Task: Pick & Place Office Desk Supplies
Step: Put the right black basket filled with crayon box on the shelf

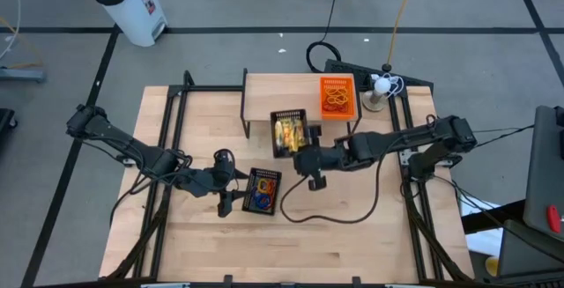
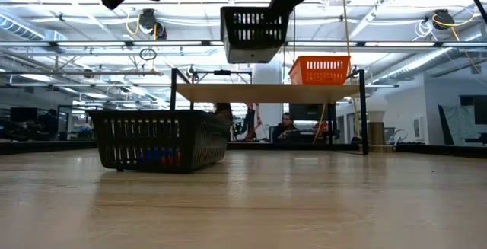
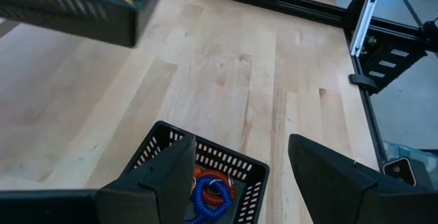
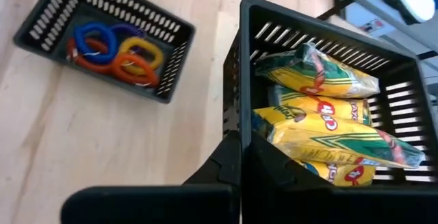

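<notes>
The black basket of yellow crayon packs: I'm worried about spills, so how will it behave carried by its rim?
The black basket, held at one wall by the right gripper, probably tilts. The loose crayon packs may slide.

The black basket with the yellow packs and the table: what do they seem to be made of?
The black basket looks like moulded plastic: matte, with even slotted walls. The table looks like pale wood, with plank seams and visible grain.

The high view looks straight down on the whole counter (image 1: pixel 203 235). The low view sits at counter height, facing the room. Each wrist view looks closely past its own end effector; both share the black basket (image 3: pixel 239 166) of coils on the counter.
</notes>
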Available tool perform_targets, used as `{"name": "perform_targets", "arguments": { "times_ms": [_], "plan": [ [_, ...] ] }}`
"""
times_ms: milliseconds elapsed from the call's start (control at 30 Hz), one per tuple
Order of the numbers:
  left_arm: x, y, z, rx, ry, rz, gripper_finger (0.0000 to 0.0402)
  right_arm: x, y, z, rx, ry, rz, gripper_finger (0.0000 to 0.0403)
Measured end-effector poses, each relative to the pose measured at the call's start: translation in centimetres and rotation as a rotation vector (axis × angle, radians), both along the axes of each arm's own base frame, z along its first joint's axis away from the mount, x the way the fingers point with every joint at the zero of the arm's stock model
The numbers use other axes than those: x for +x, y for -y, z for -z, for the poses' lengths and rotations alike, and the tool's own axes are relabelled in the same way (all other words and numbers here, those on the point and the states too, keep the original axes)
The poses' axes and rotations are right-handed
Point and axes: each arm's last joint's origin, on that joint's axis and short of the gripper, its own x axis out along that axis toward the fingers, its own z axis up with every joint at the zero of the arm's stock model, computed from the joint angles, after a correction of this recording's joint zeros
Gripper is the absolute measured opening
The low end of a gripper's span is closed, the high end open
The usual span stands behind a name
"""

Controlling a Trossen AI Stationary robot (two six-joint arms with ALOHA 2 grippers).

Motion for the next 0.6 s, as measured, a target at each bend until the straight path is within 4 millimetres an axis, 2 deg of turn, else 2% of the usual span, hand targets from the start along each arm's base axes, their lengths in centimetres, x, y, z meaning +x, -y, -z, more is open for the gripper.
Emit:
{"name": "perform_targets", "arguments": {
  "times_ms": [400,600],
  "plan": [
    [0.0,0.0,0.0,-0.027,-0.006,-0.010,0.0237,-1.2,3.6,-1.5,-0.019,0.002,0.083,0.0001],
    [0.0,0.0,0.0,-0.044,-0.002,-0.035,0.0237,-1.4,5.7,-1.5,-0.029,-0.013,0.129,0.0001]
  ]
}}
